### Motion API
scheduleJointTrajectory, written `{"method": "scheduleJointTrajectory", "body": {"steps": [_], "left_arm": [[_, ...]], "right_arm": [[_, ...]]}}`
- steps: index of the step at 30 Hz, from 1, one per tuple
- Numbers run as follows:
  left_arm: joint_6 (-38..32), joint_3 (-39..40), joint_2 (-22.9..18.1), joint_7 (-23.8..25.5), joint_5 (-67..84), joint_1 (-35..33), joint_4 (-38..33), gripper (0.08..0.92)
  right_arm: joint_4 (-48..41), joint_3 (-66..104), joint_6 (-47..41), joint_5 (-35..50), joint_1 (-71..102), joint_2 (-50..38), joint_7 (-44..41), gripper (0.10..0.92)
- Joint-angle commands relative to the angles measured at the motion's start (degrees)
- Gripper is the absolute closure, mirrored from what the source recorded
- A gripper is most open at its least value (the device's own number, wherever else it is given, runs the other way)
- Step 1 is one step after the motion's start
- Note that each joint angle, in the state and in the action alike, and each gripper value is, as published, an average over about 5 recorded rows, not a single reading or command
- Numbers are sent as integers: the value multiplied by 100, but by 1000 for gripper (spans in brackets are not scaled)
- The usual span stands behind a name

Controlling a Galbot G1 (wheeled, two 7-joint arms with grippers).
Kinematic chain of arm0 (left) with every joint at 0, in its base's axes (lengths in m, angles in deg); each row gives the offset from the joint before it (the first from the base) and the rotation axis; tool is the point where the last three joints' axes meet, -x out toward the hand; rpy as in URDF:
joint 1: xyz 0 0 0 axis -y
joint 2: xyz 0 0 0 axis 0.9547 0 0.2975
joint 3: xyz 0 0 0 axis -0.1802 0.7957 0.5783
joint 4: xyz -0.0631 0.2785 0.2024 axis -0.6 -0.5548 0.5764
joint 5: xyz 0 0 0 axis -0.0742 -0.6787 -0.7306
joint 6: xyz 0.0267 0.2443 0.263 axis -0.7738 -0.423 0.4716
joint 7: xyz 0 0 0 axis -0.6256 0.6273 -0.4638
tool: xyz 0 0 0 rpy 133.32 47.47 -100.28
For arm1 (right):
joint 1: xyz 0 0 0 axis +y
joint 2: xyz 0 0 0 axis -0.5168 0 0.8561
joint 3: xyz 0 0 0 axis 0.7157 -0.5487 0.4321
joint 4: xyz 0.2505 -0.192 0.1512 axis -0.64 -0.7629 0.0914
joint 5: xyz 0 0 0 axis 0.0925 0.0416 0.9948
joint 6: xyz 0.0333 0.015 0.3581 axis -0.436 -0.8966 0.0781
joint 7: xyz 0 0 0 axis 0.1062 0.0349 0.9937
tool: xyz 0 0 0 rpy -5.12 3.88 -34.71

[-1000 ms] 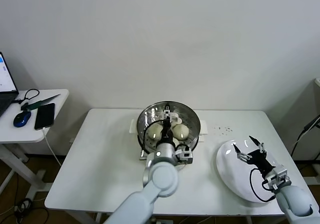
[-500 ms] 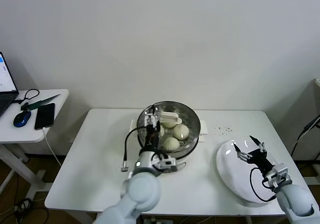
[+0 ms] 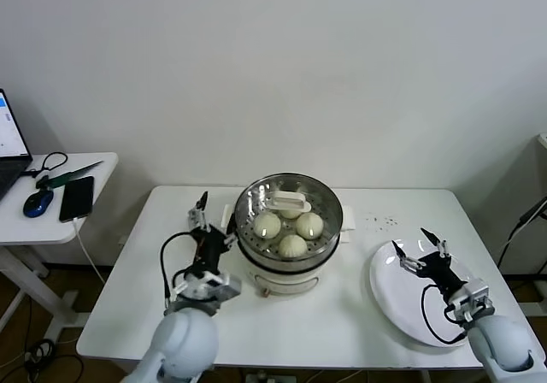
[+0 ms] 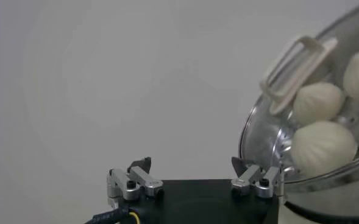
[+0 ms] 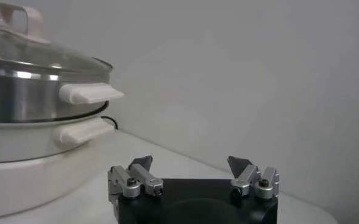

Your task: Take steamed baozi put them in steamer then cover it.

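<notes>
The steamer (image 3: 286, 268) stands mid-table with the glass cover (image 3: 320, 205) sitting on it, its cream bar handle (image 3: 286, 202) on top. Through the glass I see steamed baozi: three (image 3: 267, 224) (image 3: 309, 224) (image 3: 292, 245) plainly and part of another behind. My left gripper (image 3: 215, 216) hangs open just left of the steamer, holding nothing. In the left wrist view the left gripper (image 4: 191, 165) is empty, with the cover handle (image 4: 295, 64) and baozi (image 4: 322, 146) off to one side. My right gripper (image 3: 421, 246) (image 5: 190, 161) hovers open over the white plate (image 3: 397, 306).
A side table (image 3: 51, 220) to the left carries a phone (image 3: 75, 197), a mouse (image 3: 37, 202) and cables. Dark specks (image 3: 380, 221) lie on the table right of the steamer. The right wrist view shows the steamer's side handles (image 5: 85, 92).
My left gripper has opened, released the cover onto the steamer, and drawn back to the steamer's left side. The right gripper has hardly moved.
</notes>
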Motion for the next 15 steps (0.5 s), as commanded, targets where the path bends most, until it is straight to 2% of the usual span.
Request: {"method": "scheduleJointTrajectory", "body": {"steps": [1,7,15], "left_arm": [[-2848,-1999,-504,-649,3403,-1301,59,177],[-3195,-2481,-745,-425,4168,-1829,267,177],[-3496,-2940,-987,-100,4429,-2320,401,177]], "right_arm": [[186,37,104,-43,121,193,-1,203],[198,132,194,-75,339,457,-9,203],[239,210,296,-9,578,657,29,203]]}}
